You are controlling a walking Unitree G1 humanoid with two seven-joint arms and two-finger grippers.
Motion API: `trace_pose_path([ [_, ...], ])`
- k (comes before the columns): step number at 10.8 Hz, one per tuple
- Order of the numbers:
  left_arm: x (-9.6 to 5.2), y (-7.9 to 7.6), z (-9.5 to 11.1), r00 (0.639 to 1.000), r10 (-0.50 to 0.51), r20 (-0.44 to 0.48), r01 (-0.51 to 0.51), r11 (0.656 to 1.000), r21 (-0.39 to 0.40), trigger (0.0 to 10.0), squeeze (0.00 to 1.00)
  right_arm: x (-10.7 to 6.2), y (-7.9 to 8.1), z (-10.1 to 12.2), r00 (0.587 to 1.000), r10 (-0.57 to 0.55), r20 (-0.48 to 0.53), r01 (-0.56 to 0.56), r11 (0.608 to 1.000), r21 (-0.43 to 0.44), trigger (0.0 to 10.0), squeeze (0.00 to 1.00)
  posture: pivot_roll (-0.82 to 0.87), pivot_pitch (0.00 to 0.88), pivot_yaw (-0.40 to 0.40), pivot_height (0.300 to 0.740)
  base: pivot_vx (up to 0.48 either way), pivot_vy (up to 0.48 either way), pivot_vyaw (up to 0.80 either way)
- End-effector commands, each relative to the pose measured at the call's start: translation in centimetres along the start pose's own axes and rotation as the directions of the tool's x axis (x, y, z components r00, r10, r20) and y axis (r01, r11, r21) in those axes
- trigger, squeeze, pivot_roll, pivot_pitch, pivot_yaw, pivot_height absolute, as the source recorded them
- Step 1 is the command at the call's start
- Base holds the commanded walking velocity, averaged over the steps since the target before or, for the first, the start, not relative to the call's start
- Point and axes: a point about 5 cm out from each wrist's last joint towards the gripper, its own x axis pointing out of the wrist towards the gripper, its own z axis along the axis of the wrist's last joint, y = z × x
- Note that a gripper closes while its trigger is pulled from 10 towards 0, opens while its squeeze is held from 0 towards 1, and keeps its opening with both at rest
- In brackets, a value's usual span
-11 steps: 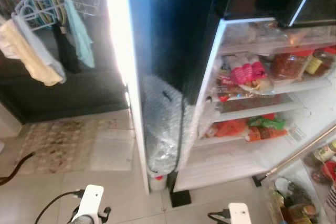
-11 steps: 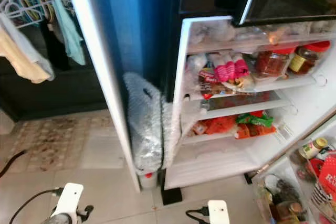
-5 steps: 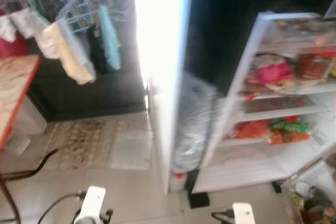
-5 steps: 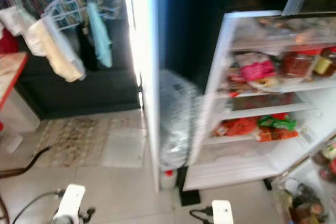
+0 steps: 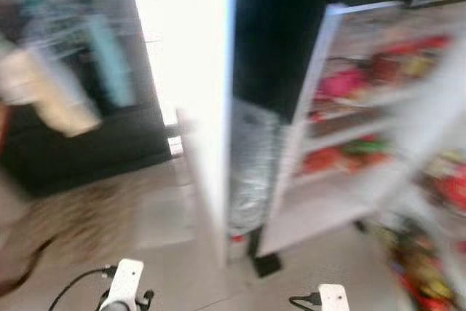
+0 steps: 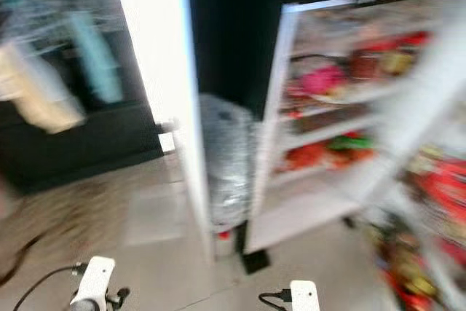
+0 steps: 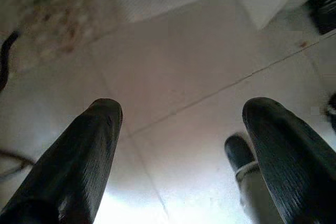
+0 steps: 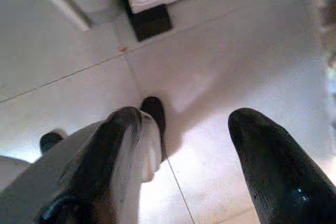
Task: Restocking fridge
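Left gripper (image 7: 178, 129): I am seeing its two black fingers (image 7: 84, 156) spread wide apart and gripping nothing, hanging over the pale tiled floor (image 7: 173, 77)
Right gripper (image 8: 184, 145): I am reading it the same way, fingers parted, nothing between them, pointing down at the floor tiles beside a person's dark shoe (image 8: 153, 109)
Arms: I am getting both wrists low at the bottom of the head view, the left (image 5: 125, 285) and the right (image 5: 331, 298), each trailing a black cable
Fridge (image 5: 342, 129): I am looking at it standing open ahead and to the right, white shelves blurred, holding red, pink and green packs I cannot identify
Fridge door (image 6: 429, 253): I am seeing it swung out at the far right, its racks a smear of red and yellow items
Plastic bag (image 5: 251, 165): I am making out a crinkled clear bundle standing on the floor between the bright white panel (image 5: 193, 71) and the fridge's edge
Left side: I am seeing blurred cloths (image 5: 44, 92) hanging against a dark cabinet, and a patterned mat (image 5: 80, 216) on the floor
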Motion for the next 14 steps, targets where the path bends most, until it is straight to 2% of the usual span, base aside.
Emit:
trace_pose_path([
  [1,-0.11,0.04,-0.49,1.0,-0.001,-0.014,0.001,1.0,-0.004,10.0,0.0,-0.01,0.14,-0.14,1.0,0.003,-0.01,-0.003,1.0,0.006,10.0,0.0,-0.11,0.03,0.025,0.74,0.0,0.0,-0.72],
  [8,0.05,-0.12,-0.02,1.0,0.003,-0.012,-0.003,1.0,-0.007,10.0,0.0,-0.02,-0.02,-0.19,1.0,-0.002,-0.013,0.002,1.0,-0.004,10.0,0.0,-0.1,0.004,0.026,0.74,0.0,0.0,-0.72],
  [13,-0.04,-0.24,-0.47,1.0,0.009,-0.027,-0.01,1.0,-0.022,10.0,0.0,-0.04,-0.28,-0.27,1.0,0.0,-0.018,-0.001,1.0,-0.019,10.0,0.0,-0.1,0.0,0.017,0.74,0.0,0.0,-0.71],
  [14,-0.03,-0.24,-0.46,1.0,0.011,-0.028,-0.011,1.0,-0.023,10.0,0.0,-0.04,-0.29,-0.24,1.0,0.002,-0.017,-0.002,1.0,-0.022,10.0,0.0,-0.1,0.0,0.014,0.74,0.0,0.0,0.0],
])
